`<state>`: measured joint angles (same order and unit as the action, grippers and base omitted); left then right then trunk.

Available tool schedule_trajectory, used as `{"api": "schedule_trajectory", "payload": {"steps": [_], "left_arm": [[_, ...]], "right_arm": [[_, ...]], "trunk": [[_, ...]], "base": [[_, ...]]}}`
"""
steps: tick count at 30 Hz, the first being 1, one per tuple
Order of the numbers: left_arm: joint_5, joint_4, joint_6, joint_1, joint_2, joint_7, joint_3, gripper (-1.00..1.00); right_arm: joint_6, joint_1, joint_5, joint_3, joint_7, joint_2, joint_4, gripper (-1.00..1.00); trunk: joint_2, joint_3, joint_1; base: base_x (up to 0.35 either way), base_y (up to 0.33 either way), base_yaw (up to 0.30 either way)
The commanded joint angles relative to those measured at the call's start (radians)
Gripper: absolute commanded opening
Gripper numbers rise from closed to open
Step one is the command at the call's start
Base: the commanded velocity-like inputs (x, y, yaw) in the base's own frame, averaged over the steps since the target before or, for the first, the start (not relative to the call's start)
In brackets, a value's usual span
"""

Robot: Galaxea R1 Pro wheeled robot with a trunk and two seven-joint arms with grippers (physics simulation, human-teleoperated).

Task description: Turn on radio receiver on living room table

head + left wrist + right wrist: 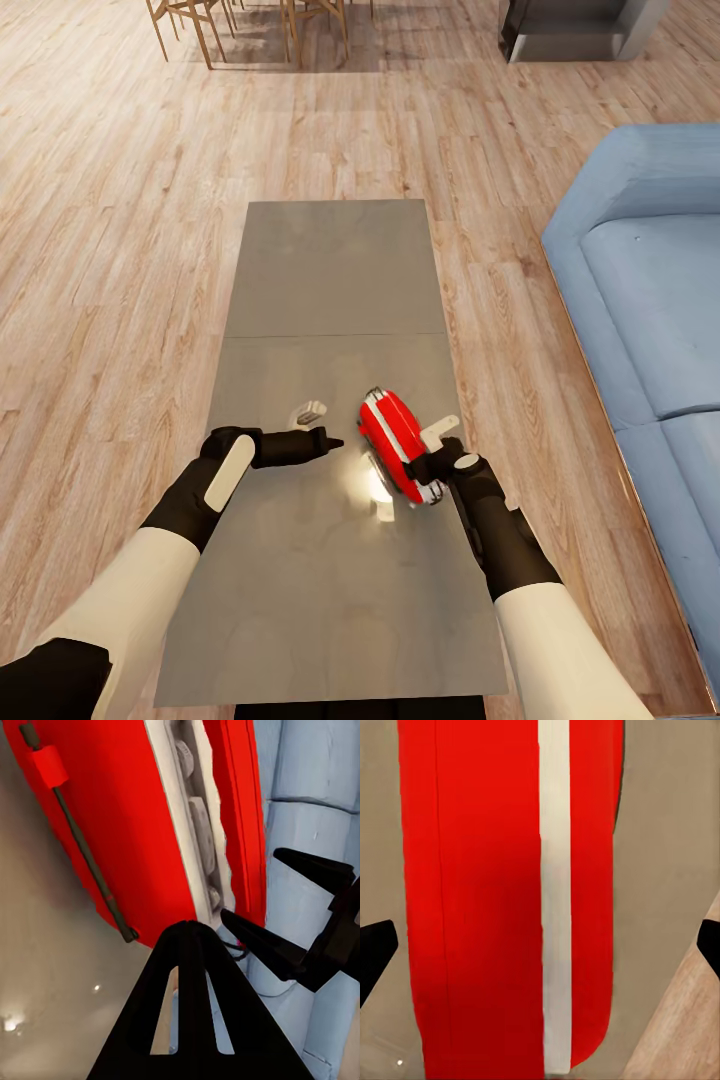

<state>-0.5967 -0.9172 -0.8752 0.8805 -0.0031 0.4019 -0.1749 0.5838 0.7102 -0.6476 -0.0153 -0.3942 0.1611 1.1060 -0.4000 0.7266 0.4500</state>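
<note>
Both arms reach forward over the near half of the grey worktop (330,270), white sleeves ending in black wrists. Left hand (325,441) points across toward the radio (397,443), its fingers drawn to one dark point, so it reads as closed and holding nothing. In its wrist view that black tip (196,967) sits just short of the radio's white band (196,825) (buttons line the band), apart from it by a small gap. A thin wire handle (79,840) runs along the red shell.

Right hand (432,468) is at the radio's near end, close to the worktop's right edge. Its wrist view shows two black fingertips (375,952) spread wide on either side of the red body (472,900), clear of it: open, gripping nothing.

Beyond the right edge stands a light blue sofa (650,300) on plank floor (110,240). Wooden chairs (200,25) stand far off past the worktop's far end.
</note>
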Motion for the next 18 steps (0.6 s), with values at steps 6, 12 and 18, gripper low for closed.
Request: {"api": "schedule_trajectory", "payload": {"steps": [6, 12, 18], "left_arm": [[0.0, 0.0, -0.001, 0.0, -0.001, 0.0, 0.0, -1.0], [0.0, 0.0, -0.001, 0.0, -0.001, 0.0, 0.0, -1.0], [0.0, -0.001, -0.001, 0.0, -0.001, 0.0, 0.0, -1.0]], "right_arm": [[0.005, 0.0, 0.002, -0.001, -0.001, 0.0, 0.004, 1.0], [0.016, 0.0, 0.002, -0.003, -0.006, 0.0, 0.02, 1.0], [0.077, 0.0, 0.002, -0.009, -0.014, -0.001, 0.091, 1.0]], "trunk": [[0.0, 0.0, 0.0], [0.0, 0.0, 0.0], [0.0, 0.0, 0.0]], "base": [[0.0, 0.0, 0.0], [0.0, 0.0, 0.0], [0.0, 0.0, 0.0]]}}
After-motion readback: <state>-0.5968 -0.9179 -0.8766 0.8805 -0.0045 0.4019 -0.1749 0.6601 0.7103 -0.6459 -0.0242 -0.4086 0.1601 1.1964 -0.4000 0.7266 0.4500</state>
